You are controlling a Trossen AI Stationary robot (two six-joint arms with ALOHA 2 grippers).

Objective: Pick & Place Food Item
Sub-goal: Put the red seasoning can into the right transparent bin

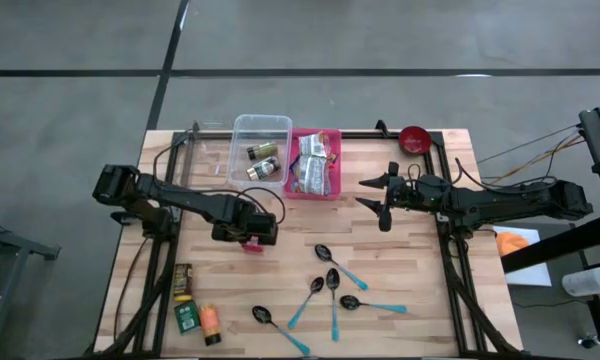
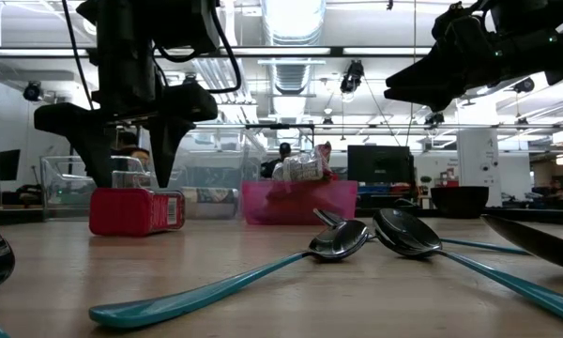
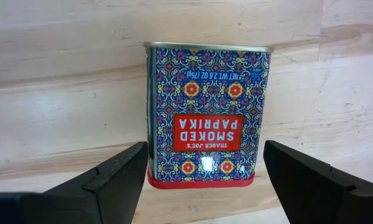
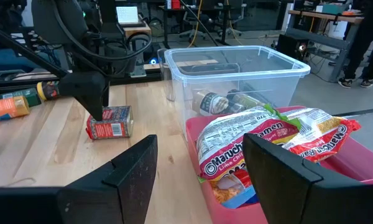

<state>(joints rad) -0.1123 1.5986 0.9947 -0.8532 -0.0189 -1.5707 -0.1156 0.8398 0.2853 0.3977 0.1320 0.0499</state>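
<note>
A smoked paprika tin [image 3: 205,112], patterned blue with a red base, lies on its broad side on the wooden table [image 1: 420,300], left of centre [image 1: 252,245]. My left gripper [image 3: 205,149] points straight down over it. It is open, with one finger on each long side of the tin [image 2: 136,211], and no touch shows. My right gripper [image 1: 377,200] hovers level and open above the table's right side, facing the bins, with nothing between its fingers [image 4: 199,180].
At the far edge a clear bin [image 1: 262,125] holds spice jars, and beside it a pink bin [image 1: 315,192] holds ramen packets. A red bowl [image 1: 414,138] sits at the far right. Several teal-handled spoons [image 1: 330,285] lie near centre front, and bottles [image 1: 192,305] at front left.
</note>
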